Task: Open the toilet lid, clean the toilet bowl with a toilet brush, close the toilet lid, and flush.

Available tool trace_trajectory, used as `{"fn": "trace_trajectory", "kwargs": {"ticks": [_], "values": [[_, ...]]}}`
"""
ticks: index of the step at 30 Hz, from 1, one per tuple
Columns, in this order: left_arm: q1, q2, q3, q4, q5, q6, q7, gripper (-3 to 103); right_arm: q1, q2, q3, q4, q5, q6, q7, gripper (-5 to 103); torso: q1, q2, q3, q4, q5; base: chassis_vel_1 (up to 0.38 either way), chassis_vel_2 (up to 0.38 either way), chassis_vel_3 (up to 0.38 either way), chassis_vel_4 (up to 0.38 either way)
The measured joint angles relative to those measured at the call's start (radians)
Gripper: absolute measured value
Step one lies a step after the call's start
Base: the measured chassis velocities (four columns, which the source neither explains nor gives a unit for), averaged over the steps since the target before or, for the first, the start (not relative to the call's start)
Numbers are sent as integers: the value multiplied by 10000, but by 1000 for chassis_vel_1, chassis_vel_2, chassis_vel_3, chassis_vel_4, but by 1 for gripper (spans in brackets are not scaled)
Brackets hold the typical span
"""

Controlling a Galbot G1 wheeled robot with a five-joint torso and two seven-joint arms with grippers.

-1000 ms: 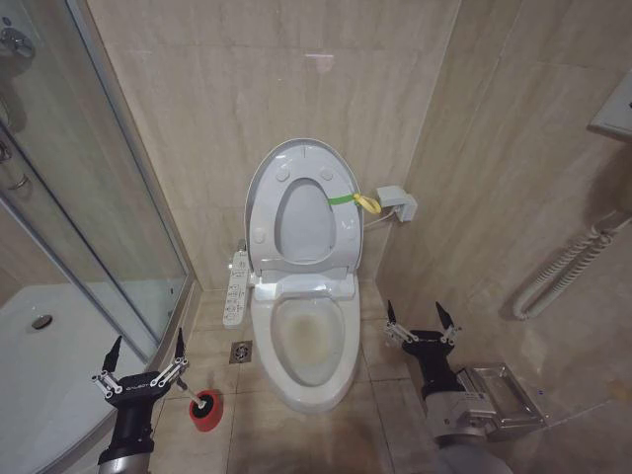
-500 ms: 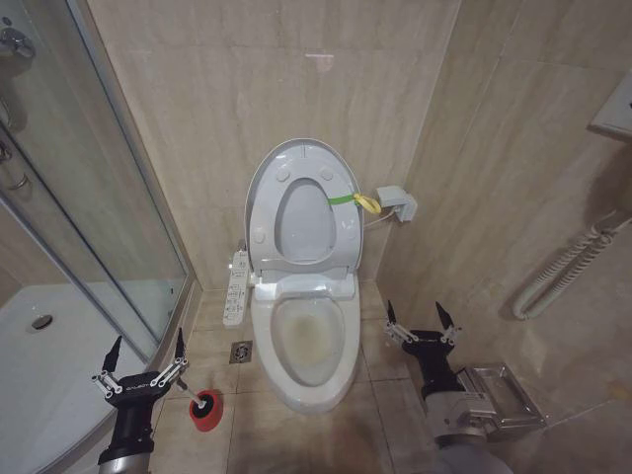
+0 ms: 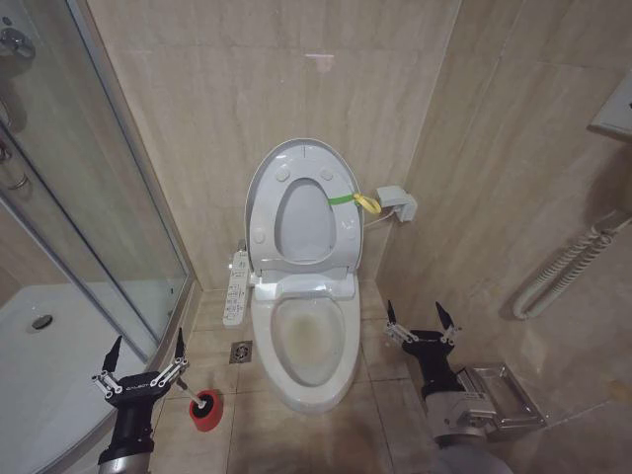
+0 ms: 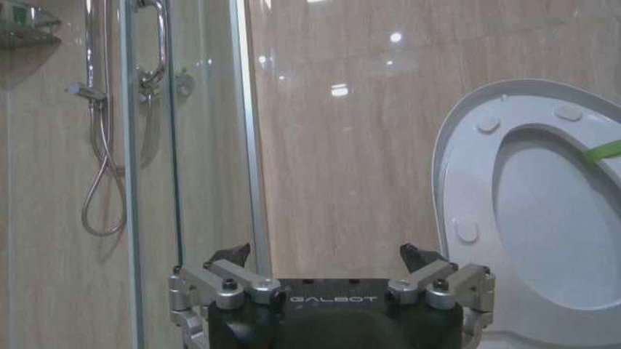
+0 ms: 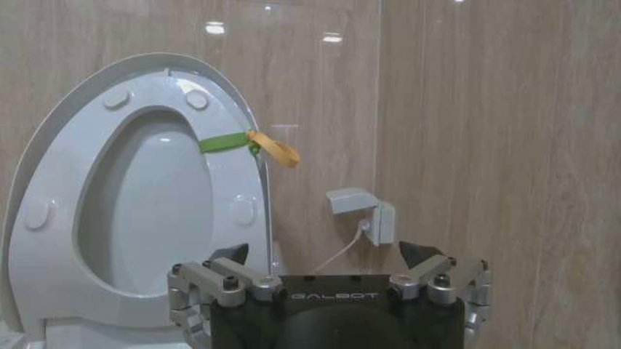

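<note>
The word "GALBOT" stands in pale capitals on the dark body of the left claw (image 4: pixel 330 265), just behind its fingers. The same "GALBOT" mark stands on the body of the right claw (image 5: pixel 330 262). In the head view these marks are very small.

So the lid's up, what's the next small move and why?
Probably lower the left gripper to the toilet brush in its red holder: the toilet lid stands open, the bowl shows yellowish stains, and both grippers are open and empty.
</note>
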Motion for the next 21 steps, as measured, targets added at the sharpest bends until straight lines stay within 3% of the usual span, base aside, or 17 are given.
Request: {"fn": "trace_trajectory", "kwargs": {"ticks": [7, 21], "values": [[0, 0, 0, 0, 0, 0, 0, 100, 0, -17, 54, -21, 29, -15, -66, 100, 0, 0, 0, 0, -2, 0, 0, 0, 0], [0, 0, 0, -1, 0, 0, 0, 100, 44, -988, 2980, -1469, 2949, -1438, -3886, 100, 0, 0, 0, -1, 2, 0, 0, 0, 0]]}}
